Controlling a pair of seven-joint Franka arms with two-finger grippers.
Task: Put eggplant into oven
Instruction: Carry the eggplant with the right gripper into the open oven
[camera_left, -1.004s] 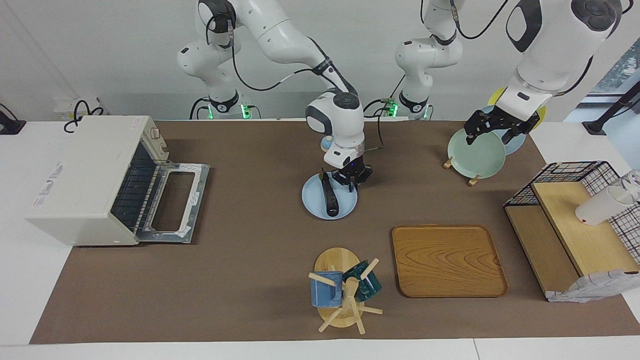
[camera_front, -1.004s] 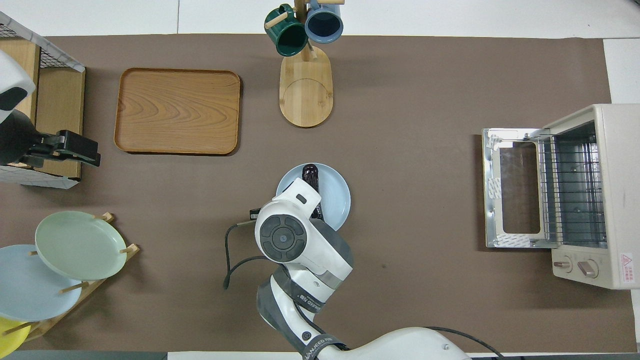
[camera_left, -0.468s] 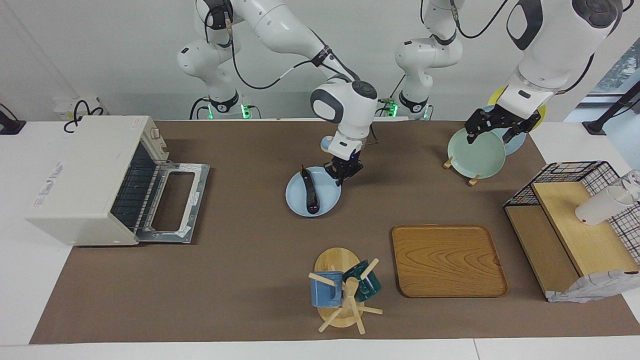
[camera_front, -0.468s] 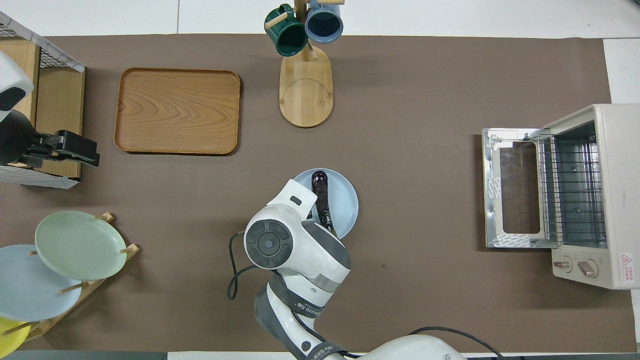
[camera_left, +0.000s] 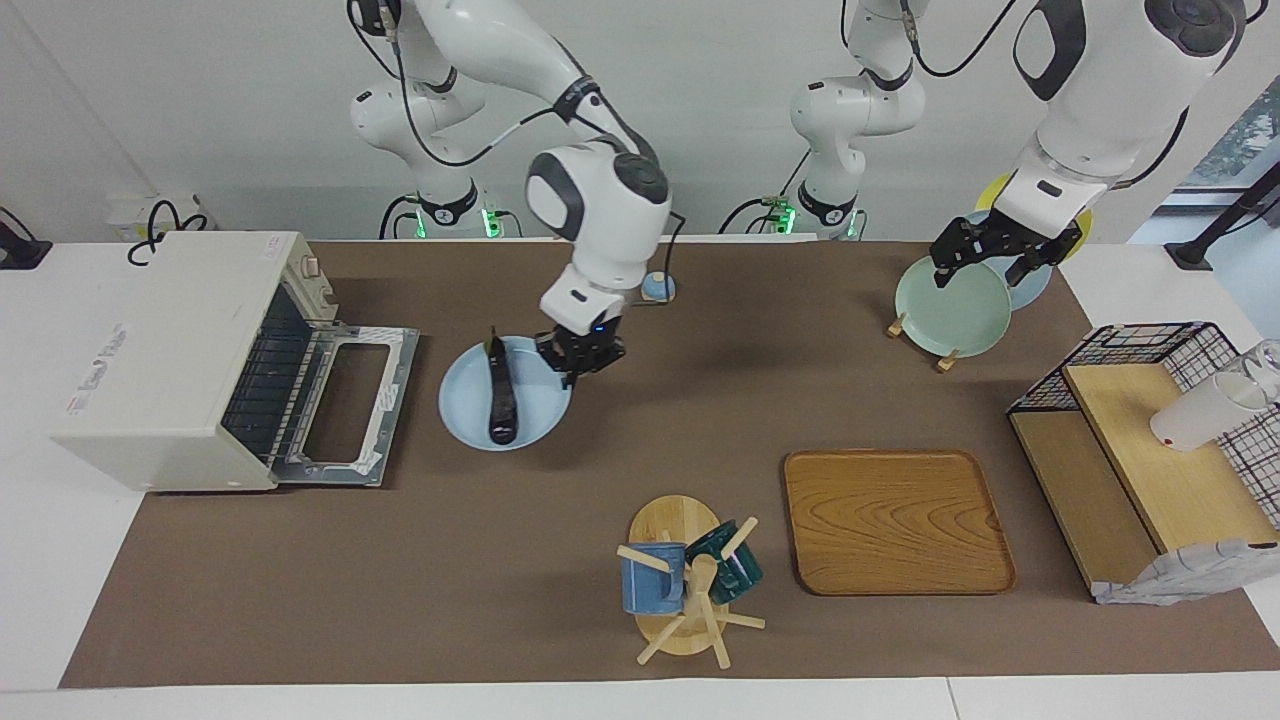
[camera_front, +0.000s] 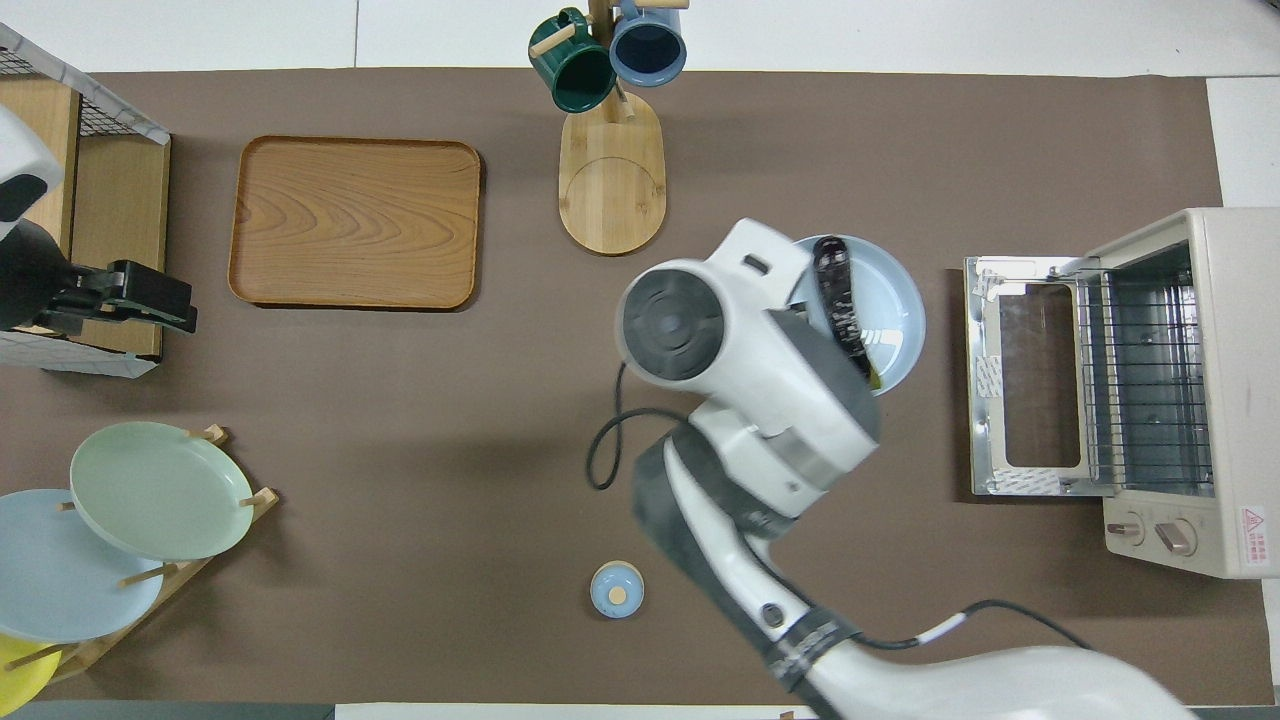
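The eggplant (camera_left: 499, 396) is seen lying along the middle of a pale blue plate (camera_left: 462, 417), its thin stem end pointing toward the robots; the plate is carried at its rim by the right gripper (camera_left: 578, 361), whose jaws are closed on the edge that is toward the left arm's end; in the overhead view the gripper itself is hidden under the arm's wrist, and only the plate (camera_front: 895, 300) and the eggplant (camera_front: 838, 300) are shown past it; the plate is raised off the brown surface (camera_left: 500, 560). The plate is held just in front of the oven (camera_left: 170, 350), whose drop-down door (camera_left: 350, 405) is folded flat and open; the wire rack (camera_front: 1140, 380) is visible inside, with nothing on it; the eggplant is therefore outside the oven, near the door's edge but apart from it.

The left gripper (camera_left: 985, 258) is held near a green plate (camera_left: 950, 310) standing in a wooden rack at the left arm's end; its jaws are spread and nothing is held. A small blue lid (camera_front: 616, 588) is seen on the surface close to the robots; a wooden tray (camera_left: 895, 520) and a mug stand (camera_left: 685, 580) are set farther from them.
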